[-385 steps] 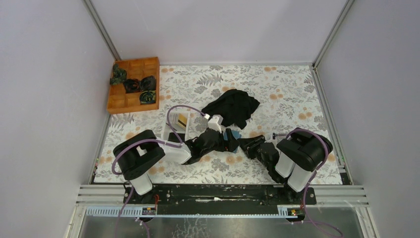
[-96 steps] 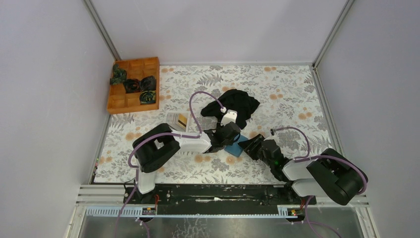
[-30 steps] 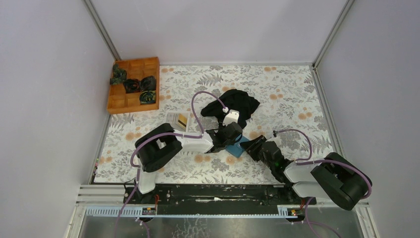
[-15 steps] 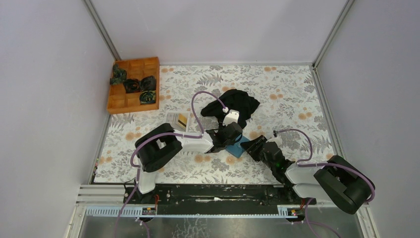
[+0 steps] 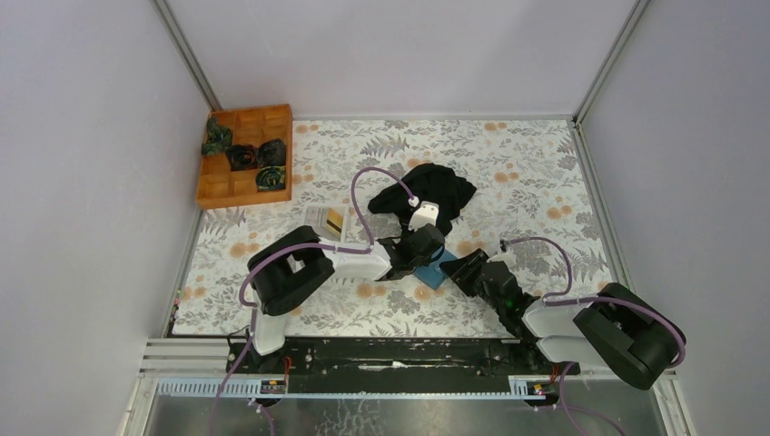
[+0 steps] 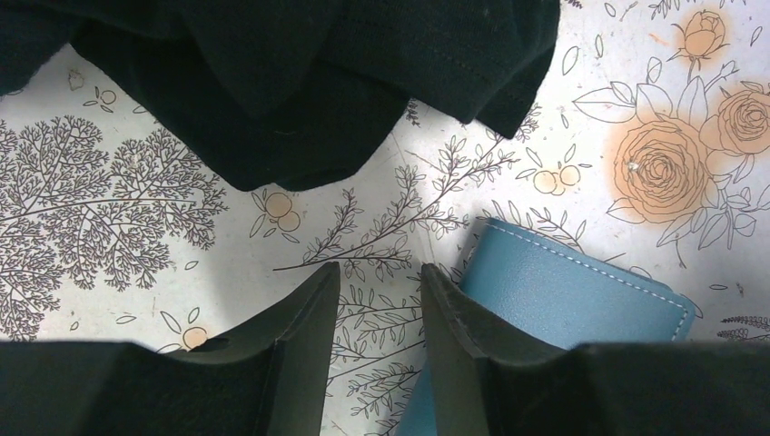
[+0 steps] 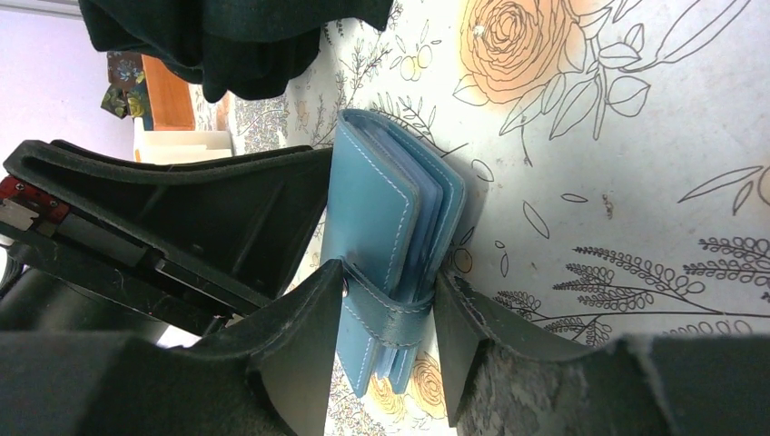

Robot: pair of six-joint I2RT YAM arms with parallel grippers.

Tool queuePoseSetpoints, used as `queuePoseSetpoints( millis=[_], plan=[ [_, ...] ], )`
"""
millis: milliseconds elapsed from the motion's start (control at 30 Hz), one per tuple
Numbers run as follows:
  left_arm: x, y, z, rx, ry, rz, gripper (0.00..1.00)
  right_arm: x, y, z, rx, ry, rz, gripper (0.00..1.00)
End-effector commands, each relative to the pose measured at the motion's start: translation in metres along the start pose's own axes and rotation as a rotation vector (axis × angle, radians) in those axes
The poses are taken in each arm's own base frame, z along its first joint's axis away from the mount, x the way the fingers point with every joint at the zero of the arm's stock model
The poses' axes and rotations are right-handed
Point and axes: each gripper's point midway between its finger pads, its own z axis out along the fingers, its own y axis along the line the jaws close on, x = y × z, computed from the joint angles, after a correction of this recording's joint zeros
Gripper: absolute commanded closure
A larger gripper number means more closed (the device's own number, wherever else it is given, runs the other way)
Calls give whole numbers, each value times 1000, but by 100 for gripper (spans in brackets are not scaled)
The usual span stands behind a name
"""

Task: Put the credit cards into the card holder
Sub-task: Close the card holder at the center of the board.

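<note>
Midway across the worktop, my right end effector clamps the strapped-shut card holder; my left end effector, spread and empty, rests against it. Little has moved, so opening it remains ahead.

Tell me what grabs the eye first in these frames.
The teal card holder at mid-table stands out, clamped between the fingers of the right gripper. The left gripper is right beside it, open with nothing between its jaws. Just beyond lies a crumpled black cloth, and an orange wooden tray sits at the table's far left corner.
</note>
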Motion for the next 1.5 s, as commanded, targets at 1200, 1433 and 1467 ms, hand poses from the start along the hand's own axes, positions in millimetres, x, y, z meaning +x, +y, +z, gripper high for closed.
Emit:
queuePoseSetpoints(
  millis=[1200,1433,1467],
  plan=[
    [68,5,-1,-13,183,82,56,-5,5,-6,-8,-58,-66,51],
    [70,3,-2,-7,184,86,56,-3,6,-3,-7,-53,-69,51],
    [71,2,-2,-6,185,87,56,-3,7,-3,-8,-53,-71,52]
  ],
)
